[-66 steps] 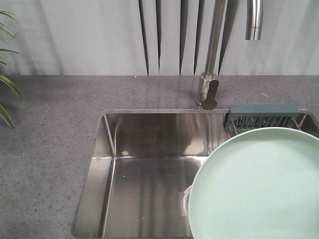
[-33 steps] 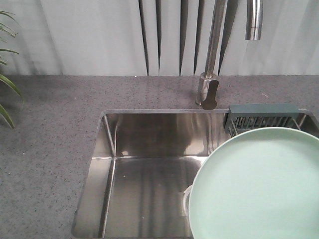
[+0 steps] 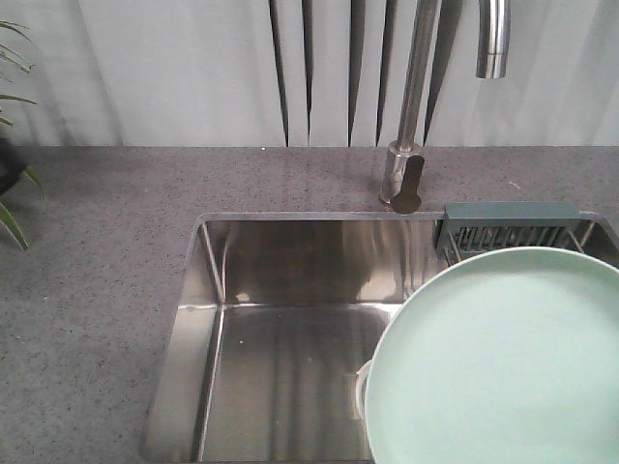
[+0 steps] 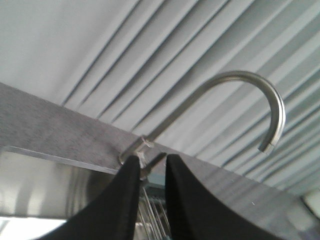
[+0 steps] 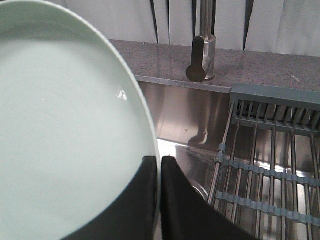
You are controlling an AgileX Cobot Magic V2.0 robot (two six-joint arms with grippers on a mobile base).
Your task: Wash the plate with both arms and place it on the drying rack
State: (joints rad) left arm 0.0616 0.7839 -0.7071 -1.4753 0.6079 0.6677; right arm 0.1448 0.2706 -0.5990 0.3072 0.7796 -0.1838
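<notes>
**Plate.** The plate (image 3: 503, 358) is held over the right part of the sink (image 3: 290, 261). Its face is turned toward the front camera, and it fills the lower right of that view. Its upper rim overlaps the lower edge of the caddy (image 3: 508, 224) there. Whether the two touch cannot be determined from this angle; they appear to be apart.

**Right fingers.** The right fingers (image 5: 182, 210) are clamped on the rim of the plate (image 5: 65, 125). One finger lies on each face, with only the thickness of the rim between them. In the right wrist view the rack (image 5: 270, 170) lies to the right of the plate. Its steel rods span the sink, and its grey-teal end piece runs along the far side.

**Left fingers.** The left fingers (image 4: 105, 215) are set narrow, with a slim gap between the tips and nothing held in it. The faucet base and a few rack rods show through the gap. The faucet (image 4: 240, 85) arches above the fingers, with its spout pointing down.

**Surroundings.** The grey speckled tabletop (image 3: 106, 271) surrounds the sink on the left and far sides. The faucet stands on it just behind the sink, beside the caddy. Plant leaves (image 3: 12, 164) enter at the left edge of the front view.
</notes>
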